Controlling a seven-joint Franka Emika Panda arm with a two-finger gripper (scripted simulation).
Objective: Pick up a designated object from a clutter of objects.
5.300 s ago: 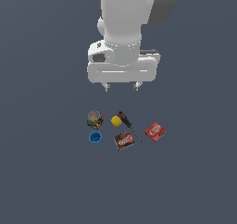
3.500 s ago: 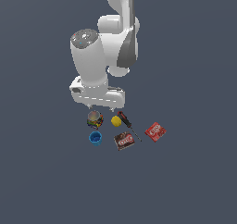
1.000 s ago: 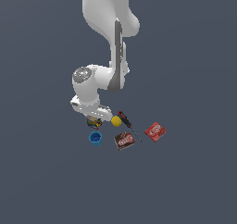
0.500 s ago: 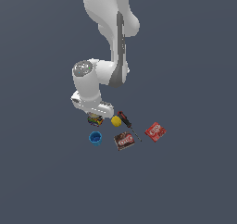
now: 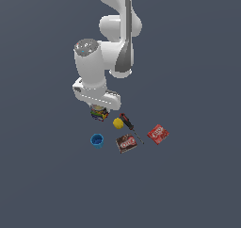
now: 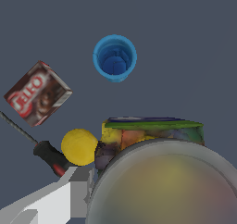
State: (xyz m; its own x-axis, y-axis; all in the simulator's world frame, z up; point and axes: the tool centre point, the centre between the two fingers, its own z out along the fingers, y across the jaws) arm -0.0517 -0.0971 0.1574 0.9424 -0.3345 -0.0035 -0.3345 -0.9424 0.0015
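1. The small cylindrical can with a grey metallic top and a multicoloured label (image 5: 99, 114) is seen directly beneath the white robot gripper (image 5: 98, 110), tucked up against the hand's underside in the exterior view.
2. In the wrist view, the can (image 6: 152, 135) fills the near field, its blurred grey top close to the camera and its yellow, red, green and blue label visible past the rim.
3. The can is pinched between the fingers; only one white finger (image 6: 74, 190) is shown, pressed against the can's side, the other being hidden.
4. Whether the can touches the dark grey floor (image 5: 197, 184) cannot be told.
5. The yellow ball (image 5: 118, 123) is found just beside the can, toward the exterior view's right, and in the wrist view it (image 6: 79, 146) appears close against the can's side.
6. The red-handled screwdriver with a black grip (image 5: 128, 123) is laid beside the ball, its thin shaft pointing away toward the brown box.
7. The plain blue cup (image 5: 97, 140) is stood upright, open end up, apart from the can.
8. The brown box with red and white lettering (image 5: 126, 143) is placed between the cup and the flat red box (image 5: 157, 134), which lies farthest toward the exterior view's right.
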